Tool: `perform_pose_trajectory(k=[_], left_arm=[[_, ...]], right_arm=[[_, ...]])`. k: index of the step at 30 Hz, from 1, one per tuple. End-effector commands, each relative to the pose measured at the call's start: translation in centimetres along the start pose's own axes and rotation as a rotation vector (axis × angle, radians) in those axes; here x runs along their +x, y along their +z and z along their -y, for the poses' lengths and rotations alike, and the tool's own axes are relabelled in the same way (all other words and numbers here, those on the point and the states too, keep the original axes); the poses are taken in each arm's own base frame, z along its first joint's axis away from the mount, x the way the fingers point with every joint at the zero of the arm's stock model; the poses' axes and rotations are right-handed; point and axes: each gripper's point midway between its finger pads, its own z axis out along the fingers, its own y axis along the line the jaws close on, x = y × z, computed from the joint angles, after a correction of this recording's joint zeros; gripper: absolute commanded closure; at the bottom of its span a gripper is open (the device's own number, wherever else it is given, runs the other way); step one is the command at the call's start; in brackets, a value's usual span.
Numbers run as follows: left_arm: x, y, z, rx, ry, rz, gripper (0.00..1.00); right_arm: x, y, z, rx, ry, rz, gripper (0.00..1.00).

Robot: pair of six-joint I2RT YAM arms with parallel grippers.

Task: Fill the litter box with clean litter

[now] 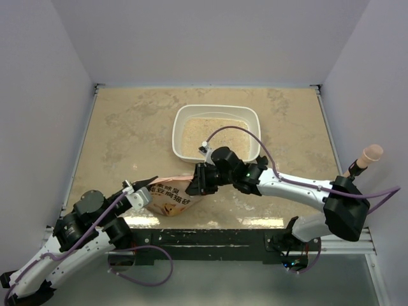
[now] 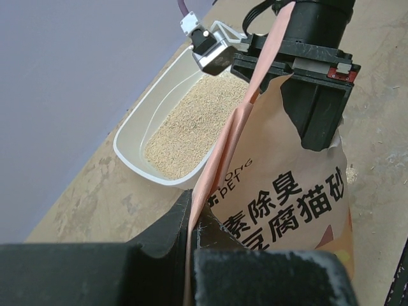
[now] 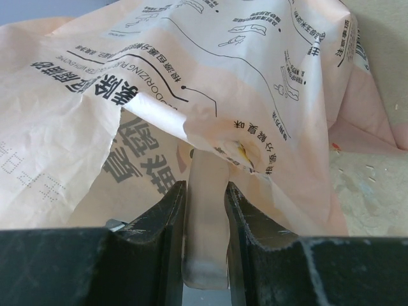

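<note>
The white litter box (image 1: 217, 107) stands at the table's middle back, holding a layer of pale beige clean litter (image 1: 213, 131). In the left wrist view its wall (image 2: 137, 127) and litter (image 2: 191, 124) lie just beyond the bag. The orange-pink printed bag (image 1: 171, 196) hangs in front of the box, between both arms. My left gripper (image 2: 191, 204) is shut on the bag's thin edge (image 2: 220, 159). My right gripper (image 3: 205, 191) is shut on a pale flat handle (image 3: 207, 217); the handle's far end is hidden inside the crumpled bag (image 3: 223, 83).
A pink-beige capped object (image 1: 368, 155) sticks up by the right wall. Grey walls close the table on three sides. A few loose grains (image 3: 357, 172) lie on the mottled tabletop (image 1: 127, 134) beside the bag.
</note>
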Motion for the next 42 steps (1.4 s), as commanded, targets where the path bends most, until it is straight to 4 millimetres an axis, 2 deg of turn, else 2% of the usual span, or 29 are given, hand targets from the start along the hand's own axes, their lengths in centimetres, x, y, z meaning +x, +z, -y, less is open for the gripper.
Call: perform_pose_trajectory(k=[1, 6, 7, 9, 10, 12, 13, 16, 20, 30, 33, 42], left_arm=[[-3.3, -0.2, -1.3, -0.048, -0.016, 0.134, 1.00], [-3.5, -0.2, -1.0, -0.031, -0.013, 0.144, 1.00], [-3.7, -0.3, -1.0, -0.030, -0.015, 0.149, 1.00], [-3.7, -0.3, -1.1, -0.033, -0.016, 0.152, 1.00], [-3.8, -0.4, -1.0, -0.031, -0.016, 0.154, 1.00], [-3.8, -0.4, -1.1, -0.033, -0.018, 0.156, 1.00], [-3.8, -0.4, -1.1, -0.034, -0.016, 0.154, 1.00], [-3.8, -0.4, -1.1, -0.033, -0.016, 0.155, 1.00], [-3.7, -0.3, -1.1, -0.035, -0.018, 0.150, 1.00], [-3.8, -0.4, -1.4, -0.051, -0.024, 0.152, 1.00], [-3.8, -0.3, -1.3, -0.048, -0.027, 0.153, 1.00], [-3.3, -0.2, -1.8, -0.079, -0.033, 0.127, 1.00]], right_arm=[[2.4, 0.7, 1.3, -0.023, 0.035, -0.052, 1.00], [2.5, -1.2, -0.2, -0.081, 0.024, -0.031, 1.00], [2.3, -2.0, -1.1, -0.122, 0.025, -0.008, 1.00], [2.7, -2.6, -0.9, -0.131, 0.038, 0.000, 1.00], [2.5, -3.5, -1.7, -0.164, 0.038, 0.026, 1.00], [3.1, -4.2, -1.3, -0.178, 0.052, 0.035, 1.00], [2.9, -5.0, -1.9, -0.211, 0.056, 0.060, 1.00], [3.5, -5.7, -1.5, -0.242, 0.083, 0.079, 1.00], [3.7, -7.5, -2.3, -0.314, 0.094, 0.119, 1.00], [4.3, -10.7, -2.0, -0.368, 0.114, 0.205, 1.00], [4.8, -11.0, -1.4, -0.388, 0.146, 0.208, 1.00], [4.8, -12.9, -0.5, -0.377, 0.168, 0.282, 1.00]])
